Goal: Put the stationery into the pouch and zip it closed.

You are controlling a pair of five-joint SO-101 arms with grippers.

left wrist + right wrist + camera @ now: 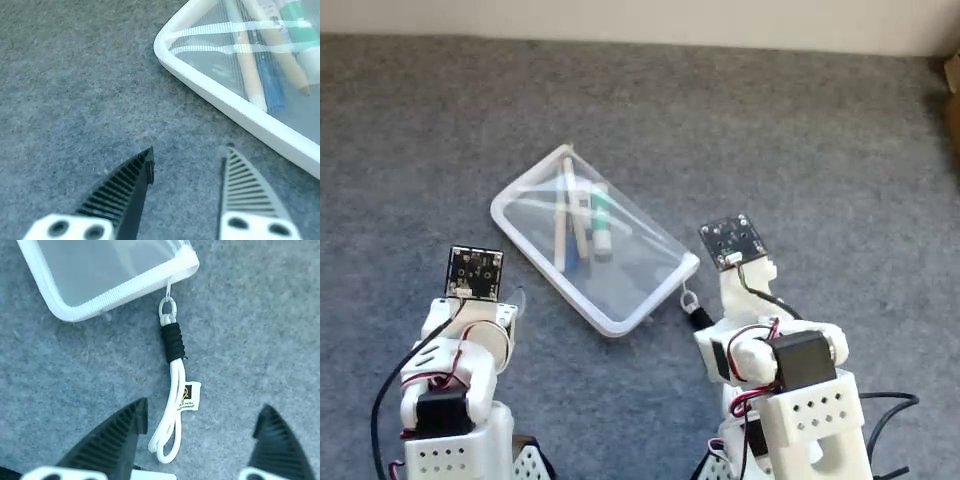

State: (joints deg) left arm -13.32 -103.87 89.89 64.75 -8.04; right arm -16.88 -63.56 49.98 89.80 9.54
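Observation:
A clear pouch (620, 262) with a white zip edge lies flat on the grey carpet between the two arms. Inside it are wooden pencils (576, 215), a blue pen (268, 85) and a green-and-white stick (601, 220). Its zip pull carries a white cord with a black wrap (173, 342), which lies on the carpet at the pouch's near right corner (692, 300). My left gripper (187, 157) stands open just short of the pouch's near left edge (240, 112). My right gripper (202, 422) stands open over the cord's loop (167, 437), with nothing between its fingers.
Grey carpet (800, 130) covers the whole surface. A pale strip runs along the far edge (640, 20). A brown object (952, 100) shows at the far right border. Open carpet lies left and right of the pouch.

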